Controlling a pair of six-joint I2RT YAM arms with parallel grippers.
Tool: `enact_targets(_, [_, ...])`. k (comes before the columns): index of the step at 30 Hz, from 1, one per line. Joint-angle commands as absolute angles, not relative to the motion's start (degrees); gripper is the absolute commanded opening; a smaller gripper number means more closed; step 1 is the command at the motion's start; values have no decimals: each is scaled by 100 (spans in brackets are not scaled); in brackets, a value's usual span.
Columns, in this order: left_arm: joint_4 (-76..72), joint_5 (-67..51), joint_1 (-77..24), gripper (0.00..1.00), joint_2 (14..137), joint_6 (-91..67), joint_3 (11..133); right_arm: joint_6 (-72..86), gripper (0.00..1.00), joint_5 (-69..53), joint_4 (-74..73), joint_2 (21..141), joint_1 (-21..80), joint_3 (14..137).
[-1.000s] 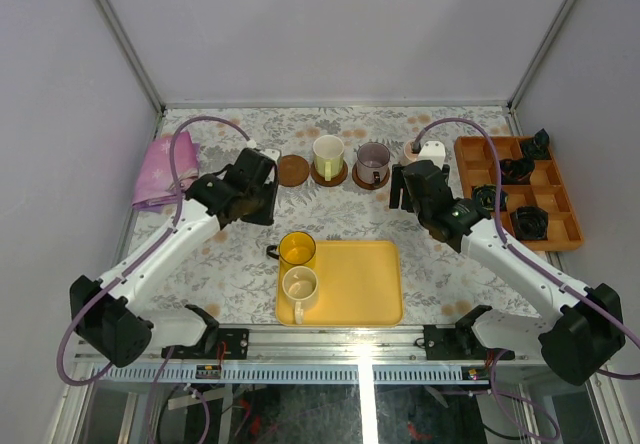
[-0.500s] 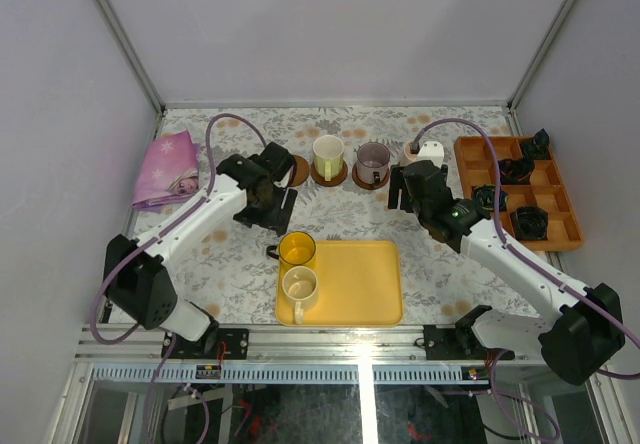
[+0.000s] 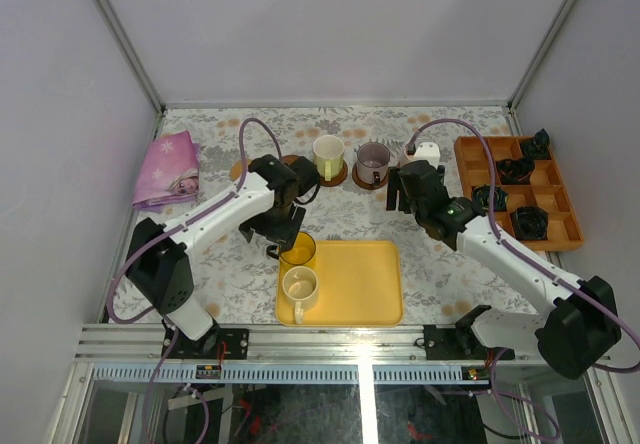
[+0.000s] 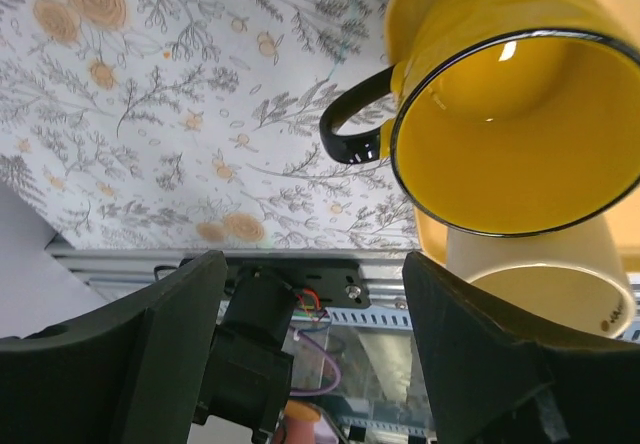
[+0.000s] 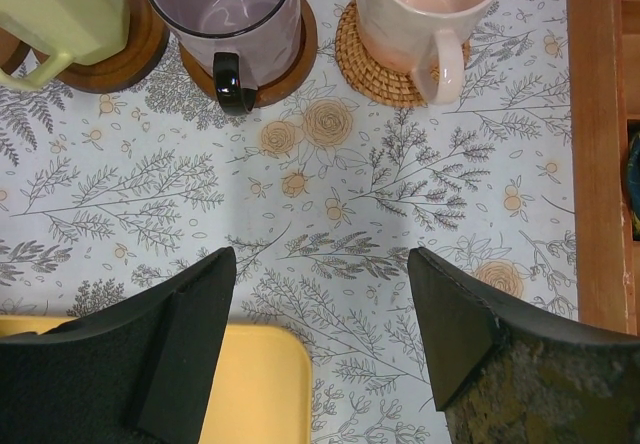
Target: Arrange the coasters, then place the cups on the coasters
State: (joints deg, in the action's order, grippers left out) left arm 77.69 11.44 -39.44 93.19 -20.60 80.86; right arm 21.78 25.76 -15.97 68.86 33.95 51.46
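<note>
Cup-fetching step: left gripper, jaws spread, is hovering by yellow cup at tray's far-left corner; closing on it likely next. Right gripper is hanging, jaws spread.

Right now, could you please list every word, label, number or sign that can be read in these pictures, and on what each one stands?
No text here can be read as words.
Cream-white cup, left wrist view: a tiny dark print on its side, too small to read.
Pink cloth, top view: a printed pattern, too blurred to make out any letters.
</note>
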Motion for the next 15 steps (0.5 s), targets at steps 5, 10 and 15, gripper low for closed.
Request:
enact_targets(5, [8108,1361,-4073,72,9485,-2306,7978,2178,77,2446,-1400,6939,3358,5318])
enact_targets(10, [7785,1208,-4070,73,9613,-2186,7729,2205,77,2378,-1385,6967,3357,5338])
enact_targets(15, [7226,875,-4069,74,9735,-1948,7640,2197,77,2369,-1371,6978,3360,5340])
